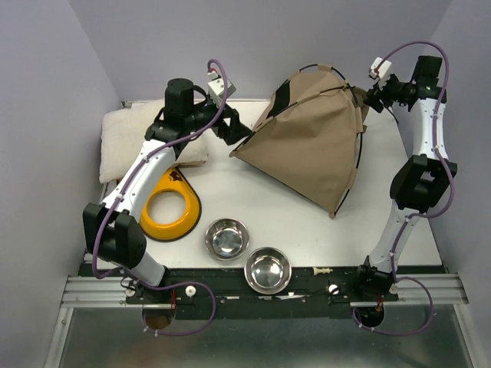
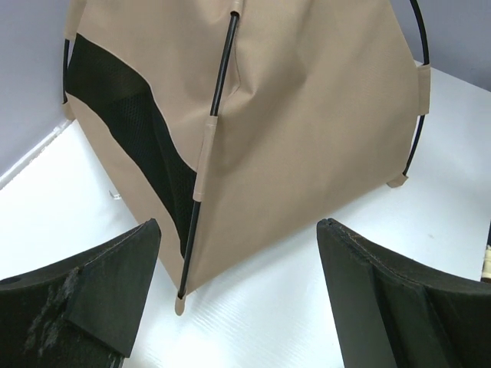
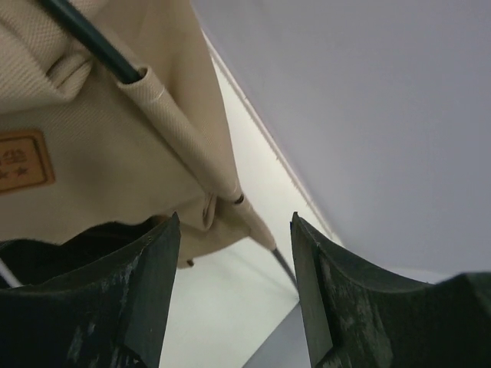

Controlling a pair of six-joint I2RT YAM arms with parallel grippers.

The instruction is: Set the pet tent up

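On the far part of the white table (image 1: 253,195), just right of centre: tan fabric pet tent (image 1: 307,142) with black trim, standing raised on thin black crossing poles (image 1: 358,162), one corner reaching toward the table's middle.

Just left of the tent's left corner: left gripper (image 1: 234,132), jaws spread wide, holding nothing. Through the left wrist camera: left gripper (image 2: 239,230) with dark fingers (image 2: 107,299) set either side of a corner of the tent (image 2: 307,115), apart from the fabric. Along the tent's side, a black mesh panel (image 2: 130,146); down the seam, a pole (image 2: 224,65) threaded into a fabric sleeve.

At the tent's far right corner: right gripper (image 1: 367,100). Through the right wrist camera: right gripper (image 3: 230,222) closing, a sleeve end of the tent (image 3: 115,130) lying between the fingertips; impossible to tell whether touching. At that view's left edge, a small brown label patch (image 3: 23,161).

Behind the left arm: cream fluffy rectangular cushion (image 1: 123,142). In front of it: yellow plastic ring (image 1: 170,205). Toward the front middle: round steel bowl (image 1: 227,238) and, just beside it nearer the edge, second steel bowl (image 1: 267,270).
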